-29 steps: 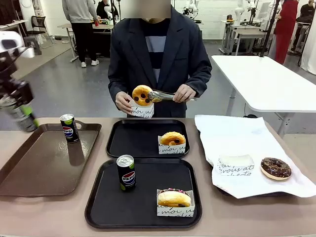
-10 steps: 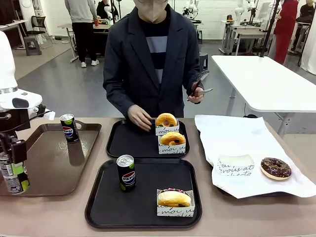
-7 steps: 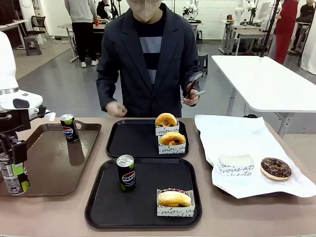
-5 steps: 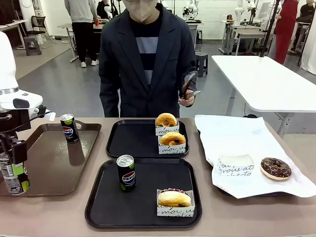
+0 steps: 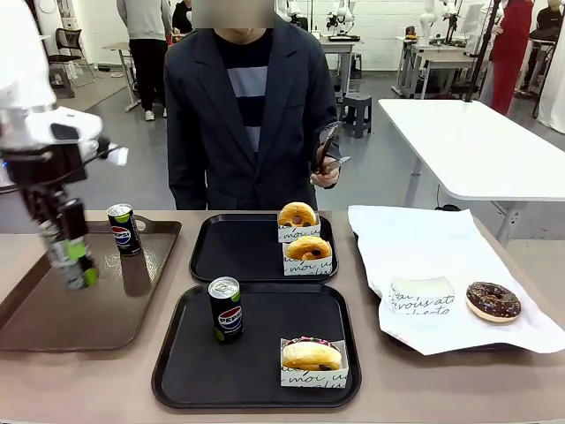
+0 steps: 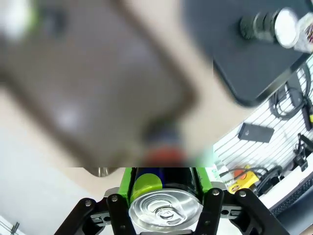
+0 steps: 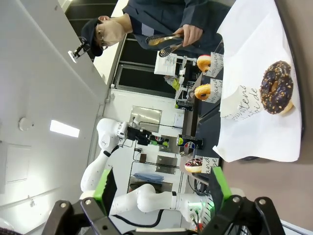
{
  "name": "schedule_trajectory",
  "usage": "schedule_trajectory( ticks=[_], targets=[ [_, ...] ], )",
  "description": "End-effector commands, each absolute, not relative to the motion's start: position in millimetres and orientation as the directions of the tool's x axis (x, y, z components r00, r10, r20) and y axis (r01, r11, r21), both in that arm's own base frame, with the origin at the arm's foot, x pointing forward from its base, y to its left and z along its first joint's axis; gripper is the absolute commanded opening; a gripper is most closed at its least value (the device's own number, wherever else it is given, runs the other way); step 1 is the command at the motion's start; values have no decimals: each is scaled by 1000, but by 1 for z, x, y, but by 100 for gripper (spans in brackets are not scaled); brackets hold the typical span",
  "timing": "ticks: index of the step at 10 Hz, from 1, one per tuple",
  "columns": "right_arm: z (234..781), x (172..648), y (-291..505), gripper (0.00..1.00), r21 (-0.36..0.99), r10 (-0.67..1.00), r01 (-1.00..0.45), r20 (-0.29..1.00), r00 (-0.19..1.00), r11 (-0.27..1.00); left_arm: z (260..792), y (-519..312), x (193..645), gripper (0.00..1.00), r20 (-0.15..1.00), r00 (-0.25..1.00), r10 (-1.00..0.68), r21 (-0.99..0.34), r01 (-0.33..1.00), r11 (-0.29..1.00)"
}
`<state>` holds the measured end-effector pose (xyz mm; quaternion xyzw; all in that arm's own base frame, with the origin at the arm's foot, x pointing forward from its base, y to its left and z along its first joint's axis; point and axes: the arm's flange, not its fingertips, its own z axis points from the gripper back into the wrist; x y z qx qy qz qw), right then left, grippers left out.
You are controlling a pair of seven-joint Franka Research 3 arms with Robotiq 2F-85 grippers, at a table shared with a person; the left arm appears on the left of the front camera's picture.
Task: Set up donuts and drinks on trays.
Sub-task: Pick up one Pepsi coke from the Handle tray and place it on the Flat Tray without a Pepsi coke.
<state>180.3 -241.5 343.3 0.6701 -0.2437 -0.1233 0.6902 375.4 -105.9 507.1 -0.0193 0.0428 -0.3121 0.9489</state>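
Smearing with motion in the front view, the left gripper (image 5: 78, 258) has its jaws pinched on a Pepsi can (image 6: 166, 209), label unreadable, above the brown tray (image 5: 97, 322) at nine o'clock on the table. Half a second back it hung lower, by that tray's left edge; now it's higher and further in. The can leans, long axis tilted, top toward eleven o'clock. The right gripper (image 7: 161, 193) stands spread wide, holding nothing.
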Motion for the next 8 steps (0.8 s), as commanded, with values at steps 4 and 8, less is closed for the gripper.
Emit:
schedule_trajectory(
  ticks=[4,8],
  targets=[
    [343,183,-240,100,981,-512,-184,190,838,64,526,-183,470,58,51,821,-569,-88,571,816],
    [343,183,-240,100,981,-512,-184,190,838,64,518,-190,480,58,69,809,-584,-70,588,806]
  ],
)
